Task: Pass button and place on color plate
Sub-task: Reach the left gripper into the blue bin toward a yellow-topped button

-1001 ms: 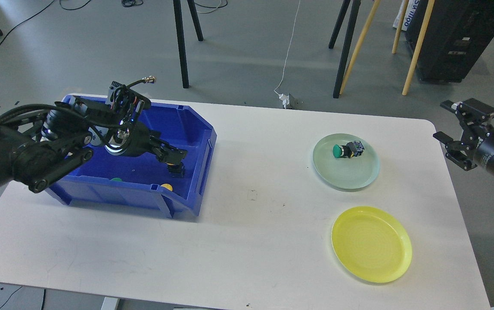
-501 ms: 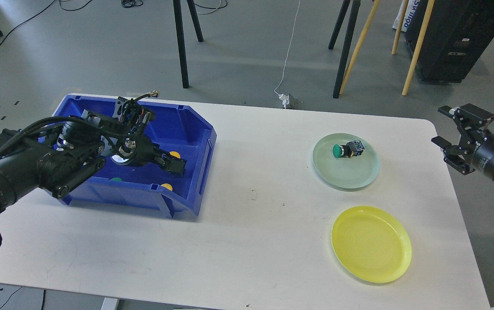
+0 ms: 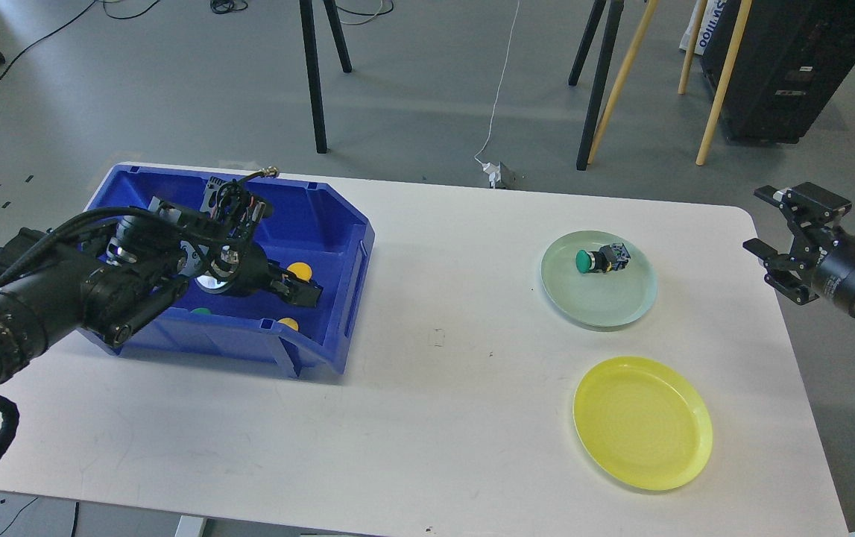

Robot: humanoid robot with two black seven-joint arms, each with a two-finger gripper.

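My left gripper (image 3: 303, 292) is low inside the blue bin (image 3: 338, 328), and its dark fingers cannot be told apart. A yellow button (image 3: 297, 268) lies just behind the fingers, touching or very close to them. A second yellow button (image 3: 288, 324) and a green button (image 3: 200, 312) lie by the bin's front wall. Another green button with a black body (image 3: 597, 259) lies on the pale green plate (image 3: 606, 309). The yellow plate (image 3: 643, 423) holds nothing. My right gripper (image 3: 774, 242) is open and empty, just off the table's right edge.
The white table (image 3: 434, 388) carries the bin at the left and both plates at the right. Tripod legs (image 3: 315, 82) and wooden poles (image 3: 718, 82) stand on the floor behind the table.
My left arm has lowered, so its gripper sits deeper in the bin. The yellow button now shows behind the fingers. My right gripper has edged slightly towards the table.
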